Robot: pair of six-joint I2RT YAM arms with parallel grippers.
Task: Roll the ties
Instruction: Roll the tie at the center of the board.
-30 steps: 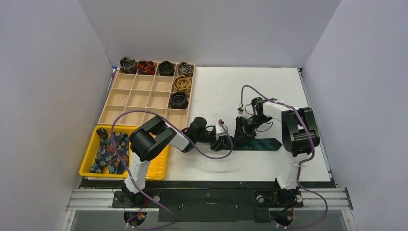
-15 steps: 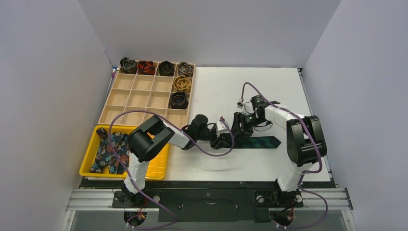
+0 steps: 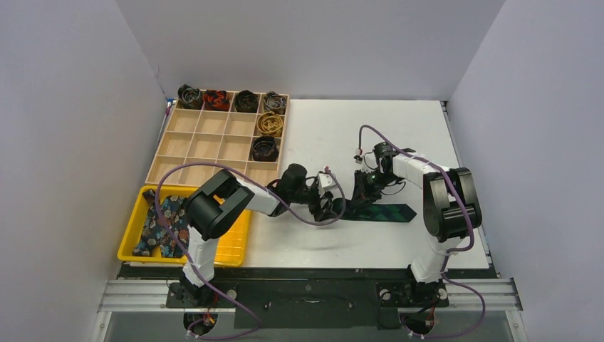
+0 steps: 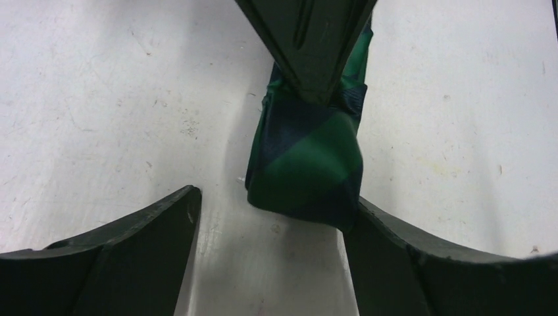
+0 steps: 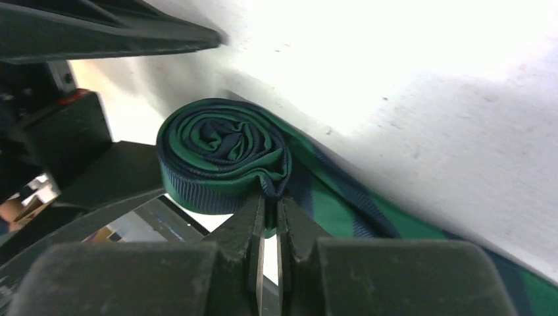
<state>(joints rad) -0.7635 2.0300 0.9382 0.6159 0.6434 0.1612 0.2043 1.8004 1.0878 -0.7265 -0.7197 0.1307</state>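
At mid-frame of the top view, the tie [image 3: 390, 212] is lying on the bench [image 3: 320, 128], its left end wound into a coil [image 5: 224, 155]. The right pincer [image 5: 268, 197], clenched, is pressing on the coil's edge. The left pincer [image 4: 273, 207], released, is flanking the coil. To my eye, the left should be closing squarely on the coil before the right lets go, so no layer is loosening. From above, the arms are hiding the coil. Cloth is sitting between the right tips.
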